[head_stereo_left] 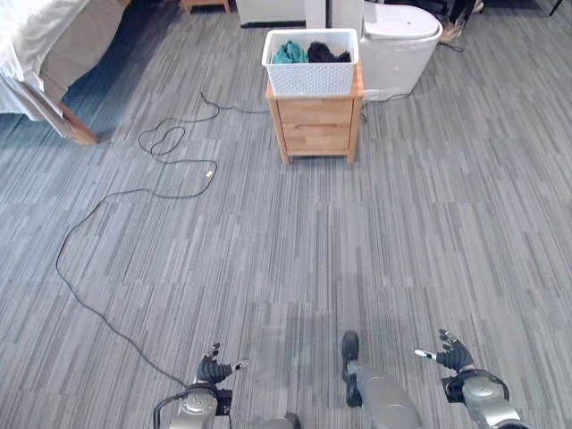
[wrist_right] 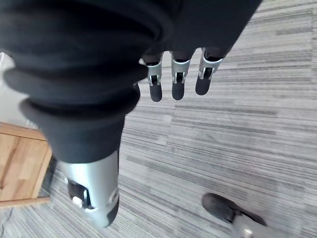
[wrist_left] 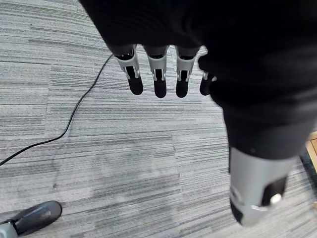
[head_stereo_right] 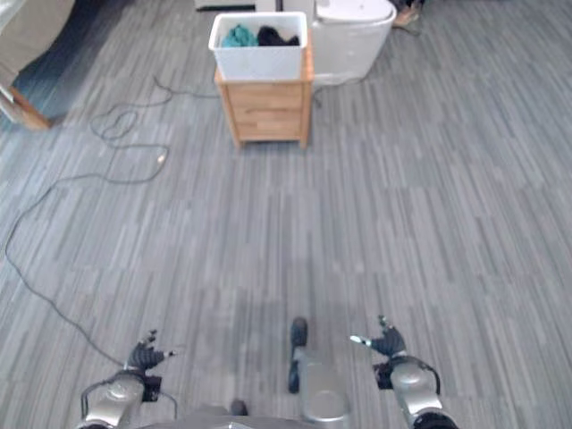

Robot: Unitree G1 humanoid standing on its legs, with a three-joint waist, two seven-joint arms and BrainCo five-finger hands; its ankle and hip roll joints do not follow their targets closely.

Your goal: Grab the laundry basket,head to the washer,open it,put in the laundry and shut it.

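Both my hands hang low, left hand point(head_stereo_left: 210, 369) and right hand point(head_stereo_left: 456, 356), fingers relaxed, holding nothing. The laundry basket point(head_stereo_left: 311, 64) sits on a wooden cabinet point(head_stereo_left: 316, 126) well ahead, beside the toilet point(head_stereo_left: 399, 47).

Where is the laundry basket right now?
In the left eye view, the laundry basket sits atop a wooden nightstand far ahead, beside the white toilet.

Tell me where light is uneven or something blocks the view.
Left eye view: floor evenly lit, no glare, dark shade beside the bed, laundry basket well lit. Left wrist view: the left hand, with its dark cover, hides much floor. Right wrist view: the right hand likewise.
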